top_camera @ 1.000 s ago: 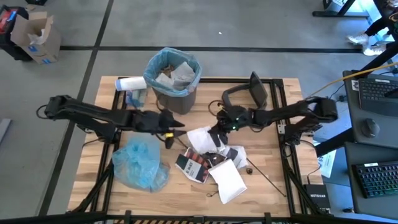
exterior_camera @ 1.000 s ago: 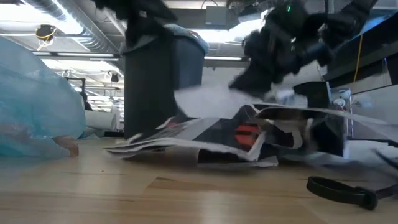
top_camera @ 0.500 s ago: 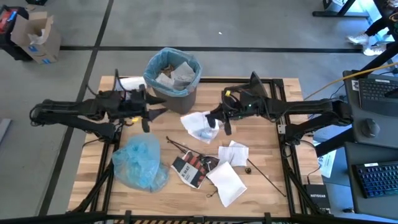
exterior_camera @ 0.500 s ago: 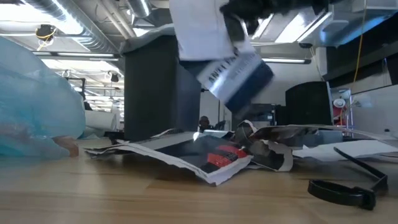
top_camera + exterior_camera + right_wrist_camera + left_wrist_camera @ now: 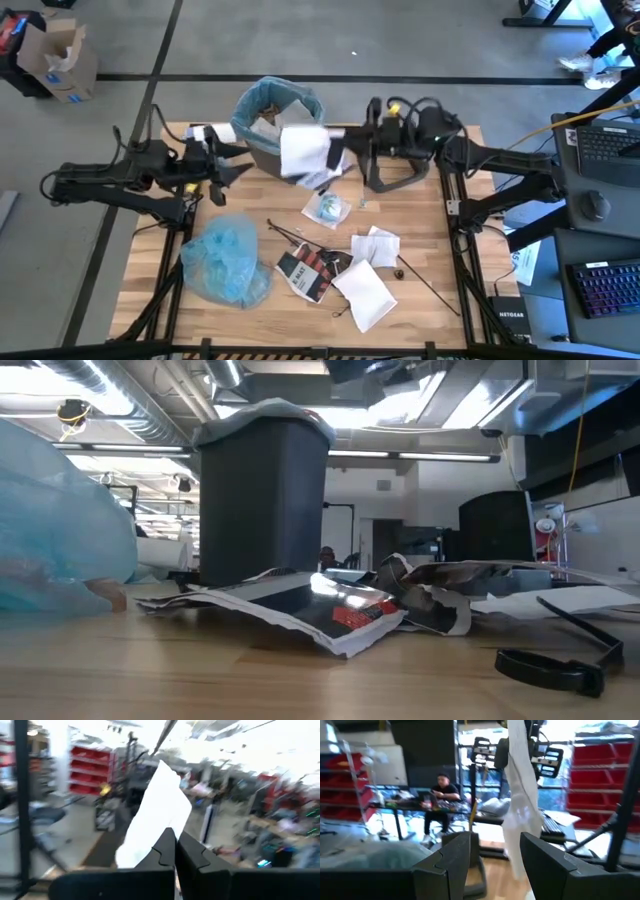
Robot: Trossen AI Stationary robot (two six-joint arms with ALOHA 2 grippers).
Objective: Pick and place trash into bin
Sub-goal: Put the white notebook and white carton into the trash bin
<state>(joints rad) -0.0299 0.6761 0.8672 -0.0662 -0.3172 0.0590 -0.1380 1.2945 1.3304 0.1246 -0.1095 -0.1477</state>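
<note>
The bin (image 5: 243, 112), dark grey with a light blue liner, stands at the table's far middle and holds crumpled paper; it also shows in the low view (image 5: 262, 500). My right gripper (image 5: 342, 155) is raised beside its right rim, shut on a white mailer (image 5: 305, 150). My left gripper (image 5: 238, 166) hovers open and empty left of the bin. On the table lie a clear-wrapped piece (image 5: 327, 207), a red-black-white packet (image 5: 308, 270), white mailers (image 5: 366, 290) and thin dark sticks (image 5: 285, 235). My right gripper pinches the white mailer by one edge (image 5: 159, 827) between its two shut fingers. The fingers lie about level and point toward the table's left. The mailer hangs slack below them (image 5: 520, 805), lifted clear of the table, at the bin's near right rim.
A crumpled light blue bag (image 5: 228, 262) lies at the near left. The grey lid (image 5: 398, 170) sits right of the bin under the right arm. A black strap loop (image 5: 550, 665) lies on the near right of the table. A person sits in the room beyond (image 5: 440, 795).
My right gripper has risen from the table's middle toward the bin with the white mailer, which now hangs clear. A clear-wrapped piece that went up with it has dropped back onto the table. My left gripper has drawn back up and toward the table's left edge.
</note>
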